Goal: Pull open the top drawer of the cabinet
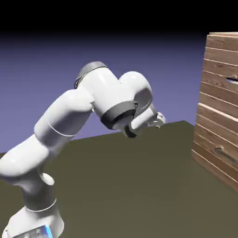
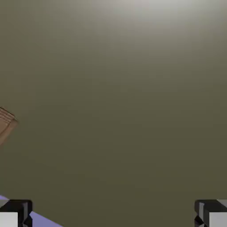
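We see the top drawer [image 1: 223, 76] high on the cabinet [image 1: 218, 107] at the exterior view's right edge, its handle [image 1: 231, 80] barely showing. The lower drawer [image 1: 218, 151] sits beneath. Our gripper [image 2: 113, 217] is well apart from both, fingers [image 2: 213, 215] spread wide over bare olive table [image 2: 115, 97], holding nothing.

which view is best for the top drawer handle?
Exterior view: the top drawer handle shows at the right edge on the cabinet front. Hand view shows only a corner of wood over the table; no handle.
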Available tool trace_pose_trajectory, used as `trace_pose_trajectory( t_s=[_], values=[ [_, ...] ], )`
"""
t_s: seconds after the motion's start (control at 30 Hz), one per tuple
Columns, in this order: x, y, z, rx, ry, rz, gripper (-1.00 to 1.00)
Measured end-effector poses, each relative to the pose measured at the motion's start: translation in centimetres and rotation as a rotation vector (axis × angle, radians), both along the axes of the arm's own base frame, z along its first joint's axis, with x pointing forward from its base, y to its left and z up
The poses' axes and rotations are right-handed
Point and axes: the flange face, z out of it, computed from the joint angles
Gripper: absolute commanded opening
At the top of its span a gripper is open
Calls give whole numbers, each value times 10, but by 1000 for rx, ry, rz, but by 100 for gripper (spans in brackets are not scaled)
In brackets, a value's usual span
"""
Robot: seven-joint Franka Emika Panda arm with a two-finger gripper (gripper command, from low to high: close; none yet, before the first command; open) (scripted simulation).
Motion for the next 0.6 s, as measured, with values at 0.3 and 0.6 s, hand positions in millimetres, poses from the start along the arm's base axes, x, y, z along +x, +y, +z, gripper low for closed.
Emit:
trace_pose_trajectory(
  t_s=[0.3, 0.6],
  values=[
    [47, -44, 67, -181, -385, 214, 0],
    [92, -148, 141, -479, -746, 213, 0]
  ],
)
